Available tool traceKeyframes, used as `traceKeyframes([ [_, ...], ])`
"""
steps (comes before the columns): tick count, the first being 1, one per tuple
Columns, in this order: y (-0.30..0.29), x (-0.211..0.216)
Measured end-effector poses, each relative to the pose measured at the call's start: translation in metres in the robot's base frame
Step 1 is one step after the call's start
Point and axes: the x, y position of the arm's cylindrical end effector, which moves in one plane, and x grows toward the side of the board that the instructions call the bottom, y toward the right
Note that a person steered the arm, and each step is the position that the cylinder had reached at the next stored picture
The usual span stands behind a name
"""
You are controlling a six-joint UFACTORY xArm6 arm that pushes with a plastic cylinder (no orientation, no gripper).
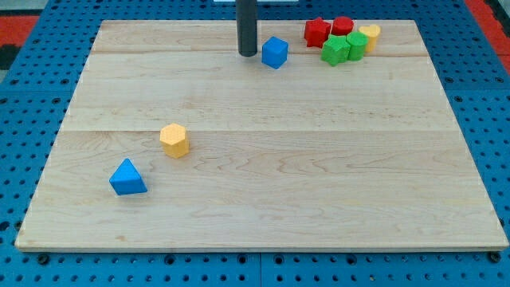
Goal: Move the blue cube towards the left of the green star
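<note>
My tip has no pincer to be apart or together: it is only a straight dark rod, and it clamps on nothing. It stands near the top edge of the desk, a little to the view's left of the middle, just beside the blue cube, on the cube's left side. I cannot tell if it touches the cube or if a thin gap is between them.

The wooden desk is the largest thing here, and most of it is bare. The group of blocks sits near its top right corner: a red block and a red cylinder at the back, the green star in front with a second green block touching it, and a yellow block at the right end.

The blue cube is already on the left of the green star, near but not touching. So, in my judgement, the task is mostly done; what is left is perhaps a short push toward the right, and my tip is on the correct side for that.

For room: the top edge is close behind the cube, so a push should go along the edge and not toward it (the cluster is tight and easy to disturb). The lower half is open, except for the blue pyramid and the yellow hexagonal block toward the bottom left corner, well apart from the work.
</note>
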Motion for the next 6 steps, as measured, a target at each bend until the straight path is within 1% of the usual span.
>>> traceKeyframes([
  [1,0.018,-0.010],
  [2,0.013,-0.004],
  [3,-0.006,0.019],
  [4,-0.010,0.041],
  [5,0.014,0.043],
  [6,0.053,0.043],
])
